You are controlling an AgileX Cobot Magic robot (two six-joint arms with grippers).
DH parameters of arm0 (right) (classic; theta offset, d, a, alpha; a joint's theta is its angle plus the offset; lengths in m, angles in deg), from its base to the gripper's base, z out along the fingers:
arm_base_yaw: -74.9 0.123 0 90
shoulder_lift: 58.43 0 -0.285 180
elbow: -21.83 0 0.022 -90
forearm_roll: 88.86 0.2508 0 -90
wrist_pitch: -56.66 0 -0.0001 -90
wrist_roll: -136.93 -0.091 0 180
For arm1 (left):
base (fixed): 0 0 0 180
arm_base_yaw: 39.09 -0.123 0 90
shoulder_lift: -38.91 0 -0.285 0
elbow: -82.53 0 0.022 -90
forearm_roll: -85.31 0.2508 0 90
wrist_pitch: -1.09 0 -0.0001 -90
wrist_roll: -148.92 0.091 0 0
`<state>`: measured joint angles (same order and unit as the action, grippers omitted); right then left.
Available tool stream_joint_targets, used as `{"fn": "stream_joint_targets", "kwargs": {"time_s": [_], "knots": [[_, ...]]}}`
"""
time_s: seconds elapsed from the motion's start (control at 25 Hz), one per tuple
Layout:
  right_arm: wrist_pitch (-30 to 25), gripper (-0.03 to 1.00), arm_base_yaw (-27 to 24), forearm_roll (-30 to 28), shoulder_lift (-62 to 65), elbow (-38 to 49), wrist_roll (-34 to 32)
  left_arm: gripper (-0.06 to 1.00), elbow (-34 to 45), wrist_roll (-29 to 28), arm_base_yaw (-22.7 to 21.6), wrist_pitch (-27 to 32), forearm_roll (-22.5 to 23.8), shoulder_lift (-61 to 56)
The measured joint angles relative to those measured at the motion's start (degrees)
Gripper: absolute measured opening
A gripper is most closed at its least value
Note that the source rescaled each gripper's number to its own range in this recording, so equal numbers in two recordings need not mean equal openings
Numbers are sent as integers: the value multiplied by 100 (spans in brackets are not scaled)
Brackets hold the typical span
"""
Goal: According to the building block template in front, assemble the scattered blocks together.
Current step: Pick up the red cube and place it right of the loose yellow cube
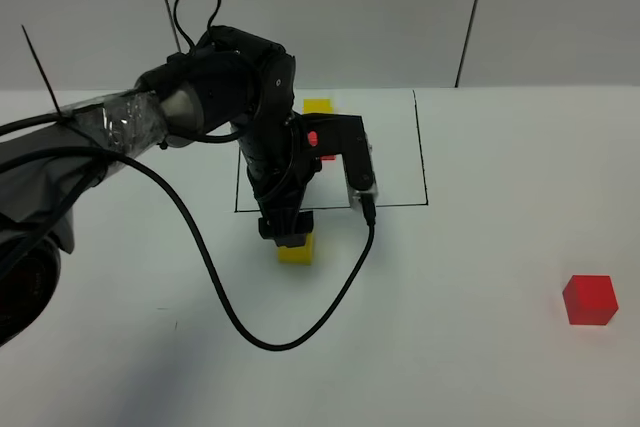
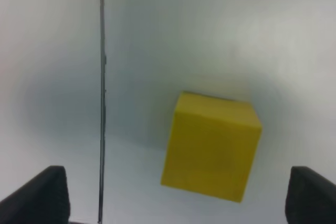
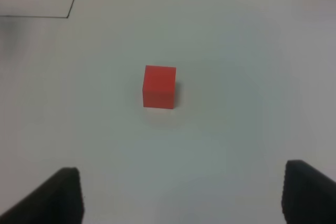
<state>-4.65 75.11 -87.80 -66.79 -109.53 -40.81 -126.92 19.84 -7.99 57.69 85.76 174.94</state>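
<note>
The left gripper (image 1: 287, 234) stood spread wide, clear of the yellow cube (image 2: 212, 148), which sat on the table below its fingertips and touched neither. In the high view this cube lay just outside the black frame, at 6 o'clock from its lower line. The template (image 1: 318, 105) inside the frame was largely hidden by the arm.

The red cube (image 1: 589, 300) lay well apart, at roughly 3 to 4 o'clock from the yellow one. That gap is probably what the next move must close. The right gripper (image 3: 181, 195) was the nearer one. Its fingers were parted and held nothing, with the red cube ahead of them, not yet between them. The cube's faces looked nearly square to the fingers' line.
</note>
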Motion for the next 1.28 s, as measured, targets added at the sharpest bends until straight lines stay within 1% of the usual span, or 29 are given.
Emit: {"fn": "stream_joint_targets", "kwargs": {"time_s": [0.12,0.24,0.36,0.48,0.68,0.8,0.92,1.0,1.08,1.28], "knots": [[0,60,0,0,0,0,0,100,0,-817,-51,-1,19,-203],[0,60,0,0,0,0,0,100,0,-1598,-239,-6,81,-396],[0,60,0,0,0,0,0,100,0,-2197,-618,89,85,-527],[0,60,0,0,0,0,6,100,0,-2673,-1049,282,34,-633],[0,60,0,0,0,0,6,98,0,-3060,-1890,429,-696,-826],[0,60,0,0,0,0,6,96,0,-3206,-2399,577,-906,-903],[0,60,0,0,0,0,6,94,72,-3253,-2808,629,-1152,-1012],[0,60,0,0,0,0,0,93,314,-3253,-3029,504,-1289,-1193],[0,60,0,0,0,0,0,92,654,-3248,-3264,279,-1321,-1405],[0,60,0,0,0,0,0,91,1950,-3316,-3839,-666,-1315,-2171]]}}
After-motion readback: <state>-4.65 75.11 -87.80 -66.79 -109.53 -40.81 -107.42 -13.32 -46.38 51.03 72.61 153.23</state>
